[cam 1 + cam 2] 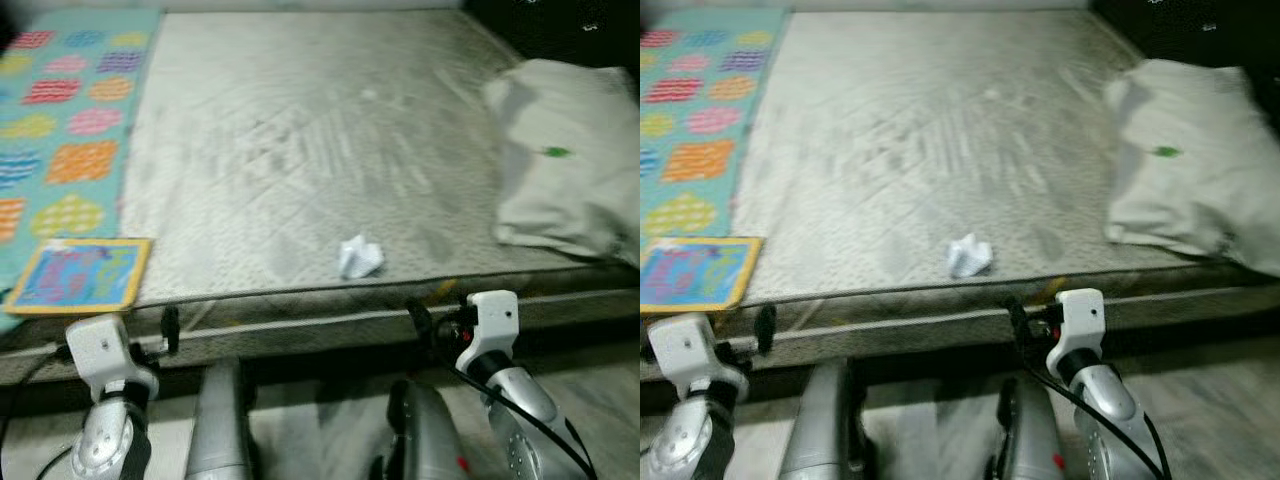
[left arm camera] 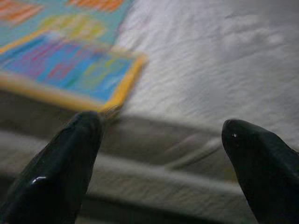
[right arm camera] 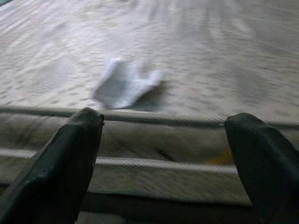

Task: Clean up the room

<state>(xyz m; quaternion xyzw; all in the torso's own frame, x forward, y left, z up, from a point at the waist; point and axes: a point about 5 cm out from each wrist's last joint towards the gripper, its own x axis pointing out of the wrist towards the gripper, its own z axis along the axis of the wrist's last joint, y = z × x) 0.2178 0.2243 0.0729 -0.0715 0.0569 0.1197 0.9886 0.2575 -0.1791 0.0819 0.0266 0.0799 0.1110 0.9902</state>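
Left eye view: bare grey quilted mattress [image 1: 300, 150] ahead, seen from its near edge. Crumpled white paper [image 1: 360, 257] lying on the mattress close to that near edge, a little right of centre. Picture book [image 1: 82, 275] with a yellow border and blue cover flat at the near left corner, overlapping the teal play mat [image 1: 60, 120] with coloured patches that runs along the left side. Rumpled white pillow [image 1: 570, 160] on the right side, well apart from the paper, with a small green mark on it. Left gripper [image 1: 170, 328] low at the left, raised just in front of the mattress edge below the book. Right gripper [image 1: 418, 318] low at the right, level with the mattress side, just below and right of the paper. Somewhat blurred overall.

Right eye view: same layout, shifted leftward; paper [image 1: 969, 256] near the front edge, pillow [image 1: 1190, 160] at right.

Left wrist view: two black fingers [image 2: 60, 168] spread wide apart, holding nothing, aimed at the mattress side seam; corner of the book [image 2: 79, 70] lying beyond the gap, not touched.

Right wrist view: black fingers [image 3: 65, 163] spread wide, nothing between them; crumpled paper [image 3: 124, 84] on the mattress surface just past the piped edge, beyond the fingertips and apart from them.
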